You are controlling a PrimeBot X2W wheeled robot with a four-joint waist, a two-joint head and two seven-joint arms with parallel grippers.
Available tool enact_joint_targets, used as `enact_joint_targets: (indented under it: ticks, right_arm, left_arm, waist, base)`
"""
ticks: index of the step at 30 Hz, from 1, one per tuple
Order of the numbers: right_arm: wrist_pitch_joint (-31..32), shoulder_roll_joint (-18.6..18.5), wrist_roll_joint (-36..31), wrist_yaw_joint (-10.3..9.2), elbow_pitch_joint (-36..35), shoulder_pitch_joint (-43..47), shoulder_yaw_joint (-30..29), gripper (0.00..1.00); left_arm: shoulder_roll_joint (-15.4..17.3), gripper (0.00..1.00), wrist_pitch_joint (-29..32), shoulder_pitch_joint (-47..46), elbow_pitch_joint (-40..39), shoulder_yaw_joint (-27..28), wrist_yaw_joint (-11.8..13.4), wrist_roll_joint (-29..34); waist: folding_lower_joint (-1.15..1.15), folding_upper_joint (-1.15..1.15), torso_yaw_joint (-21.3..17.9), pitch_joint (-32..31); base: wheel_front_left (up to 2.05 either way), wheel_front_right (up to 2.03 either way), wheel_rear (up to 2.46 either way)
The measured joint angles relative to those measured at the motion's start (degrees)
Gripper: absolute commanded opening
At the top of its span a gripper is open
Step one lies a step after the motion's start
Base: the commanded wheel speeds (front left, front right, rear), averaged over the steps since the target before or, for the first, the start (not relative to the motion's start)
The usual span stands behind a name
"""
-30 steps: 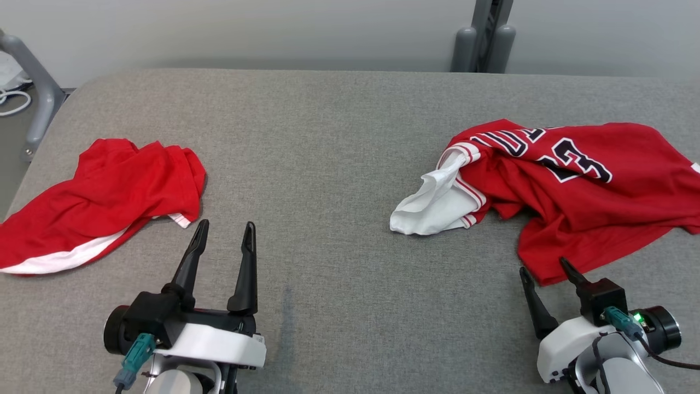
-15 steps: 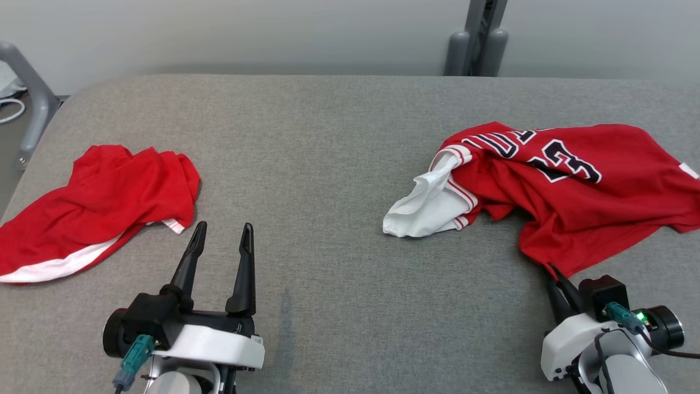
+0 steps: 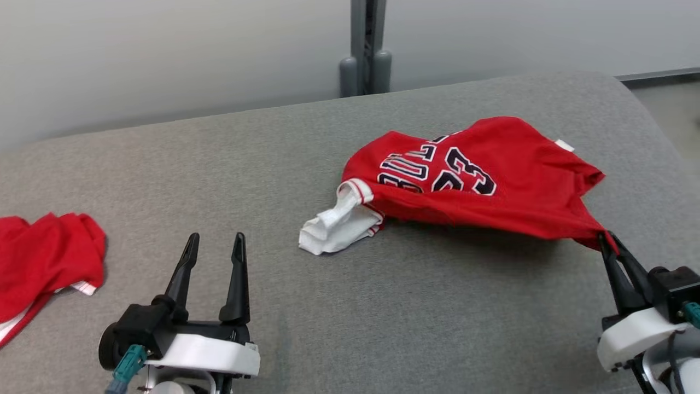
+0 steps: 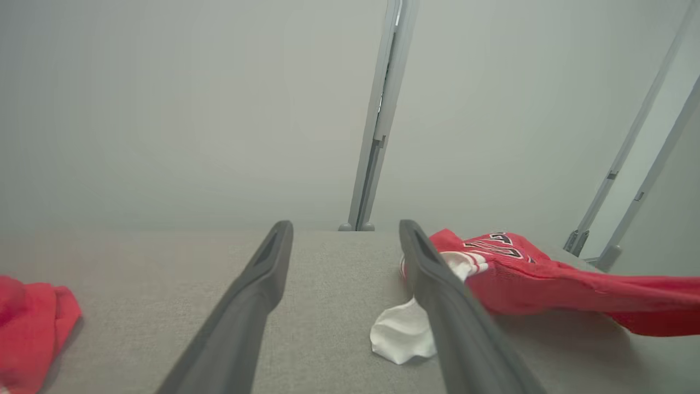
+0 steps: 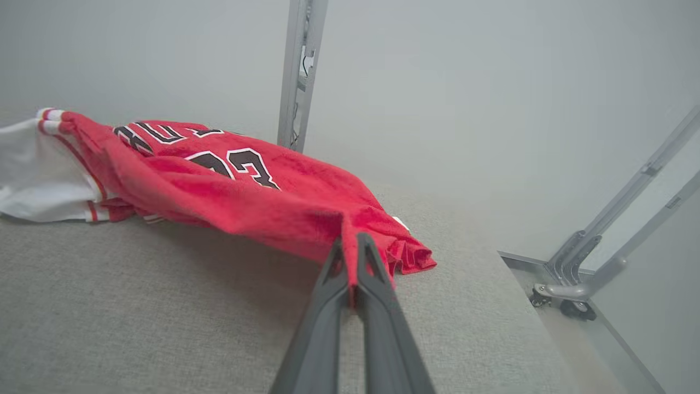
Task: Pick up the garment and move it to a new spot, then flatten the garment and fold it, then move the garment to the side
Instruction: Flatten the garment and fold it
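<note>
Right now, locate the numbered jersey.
Head view: the jersey lies right of centre on the grey surface, one corner pinched in the right gripper.

The left gripper point(image 3: 215, 238) has two long, dark, tapering fingers point(image 3: 235, 273) rising from a black block point(image 3: 147, 317), which sits on a glossy white shell point(image 3: 202, 353). A round black housing point(image 3: 108, 347) and a teal plug point(image 3: 127, 365) stick out at its side. The right gripper point(image 3: 608, 238) is built alike, with the same matte dark fingers, black block, white shell and teal plug
</note>
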Motion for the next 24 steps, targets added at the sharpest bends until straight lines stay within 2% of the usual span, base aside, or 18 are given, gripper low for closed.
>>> enact_joint_targets:
  ticks: [4,8,12,15,16,17,19,24]
  right_arm:
    - [6.0,-0.9,0.0,0.00,-8.4,4.4,-2.5,0.00]
    - [10.8,-0.3,0.0,0.00,-13.3,9.0,-8.6,0.00]
    - [13.7,0.1,-0.3,0.00,-14.0,13.0,-11.1,0.00]
    - [15.9,0.7,-0.4,0.00,-12.0,14.2,-12.5,0.00]
    - [15.6,1.0,-1.1,0.00,-11.6,14.3,-13.2,0.47]
    - [14.8,1.3,-1.8,0.00,-11.7,14.2,-13.4,1.00]
    - [13.9,2.8,-1.7,0.00,-11.5,13.2,-13.0,1.00]
    - [9.1,4.2,-0.7,0.00,-13.2,8.5,-7.0,1.00]
  left_arm:
    - [0.0,1.00,0.0,-1.2,-0.3,0.0,0.0,-0.4]
    - [0.0,1.00,0.0,-1.9,-0.2,-0.5,-0.1,-0.4]
    - [0.0,1.00,0.0,-2.0,0.1,-0.8,-0.1,-0.5]
    - [0.0,1.00,0.0,-2.2,0.4,-0.9,-0.3,-0.5]
    - [0.0,1.00,0.0,-2.2,0.5,-1.0,-0.4,-0.5]
    - [0.0,1.00,0.0,-2.3,0.6,-1.1,-0.4,-0.5]
    - [0.0,1.00,0.0,-2.6,0.6,-1.2,-0.5,-0.4]
    - [0.0,1.00,0.0,-2.7,0.8,-1.6,-0.6,-0.3]
  waist:
    - [0.00,0.00,-2.9,0.4]
    - [0.00,0.00,-4.6,1.3]
    - [0.00,0.00,-5.1,1.8]
    - [0.00,0.00,-4.9,1.7]
    - [0.00,0.00,-4.7,1.7]
    - [0.00,0.00,-4.5,1.6]
    - [0.00,0.00,-4.0,1.5]
    - [0.00,0.00,-2.1,1.2]
  base:
    - [0.00,0.00,0.00]
    - [0.00,0.00,0.00]
    - [0.00,0.00,0.00]
    - [0.00,0.00,0.00]
    - [0.00,0.00,0.00]
    - [0.00,0.00,0.00]
    - [0.00,0.00,0.00]
    - [0.00,0.00,0.00]
